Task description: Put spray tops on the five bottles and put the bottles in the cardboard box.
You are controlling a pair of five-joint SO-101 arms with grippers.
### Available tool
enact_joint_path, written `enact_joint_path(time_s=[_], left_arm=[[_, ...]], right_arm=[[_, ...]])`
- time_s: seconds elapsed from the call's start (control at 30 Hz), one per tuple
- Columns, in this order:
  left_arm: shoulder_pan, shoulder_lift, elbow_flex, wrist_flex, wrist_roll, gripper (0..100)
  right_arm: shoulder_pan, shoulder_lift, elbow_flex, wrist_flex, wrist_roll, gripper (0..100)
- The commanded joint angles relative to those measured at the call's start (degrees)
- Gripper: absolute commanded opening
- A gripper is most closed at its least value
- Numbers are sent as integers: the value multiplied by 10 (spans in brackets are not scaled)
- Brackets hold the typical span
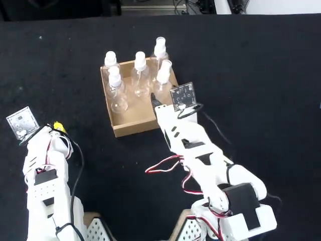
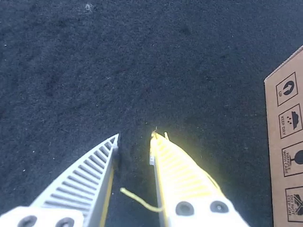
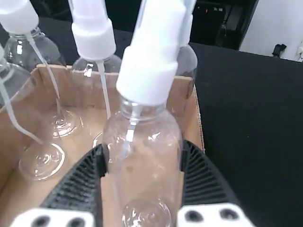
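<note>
The cardboard box [image 1: 126,125] sits mid-table with several clear bottles in it, all wearing white spray tops. My right gripper [image 1: 159,98] is at the box's near right side, opening by a bottle [image 1: 163,83] that stands upright inside the box. The wrist view shows that bottle [image 3: 142,142] between the black fingers [image 3: 90,172], its spray top [image 3: 152,61] above. Other bottles [image 3: 92,40] stand behind it in the box [image 3: 191,101]. At the table's left, my left gripper [image 2: 135,138] hovers over bare black cloth, slightly open and holding nothing.
Black cloth covers the table [image 1: 251,75]. The box's printed side [image 2: 286,137] lies off to one side of the left gripper. Red and white cables [image 1: 165,168] hang from the right arm. Room equipment lines the far edge.
</note>
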Motion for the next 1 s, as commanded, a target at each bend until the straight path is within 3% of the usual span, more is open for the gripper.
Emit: enact_joint_path(time_s=[0.0, 0.47, 0.67, 0.97], left_arm=[[5, -9, -2, -14, -7, 95], [5, -9, -2, -14, -7, 95], [5, -9, -2, -14, -7, 95], [5, -9, -2, -14, -7, 95]], right_arm=[[-10, -5, 7, -16, 4, 157], [-11, -6, 9, -17, 4, 158], [-11, -6, 11, -16, 4, 296], [-11, -116, 78, -16, 2, 283]])
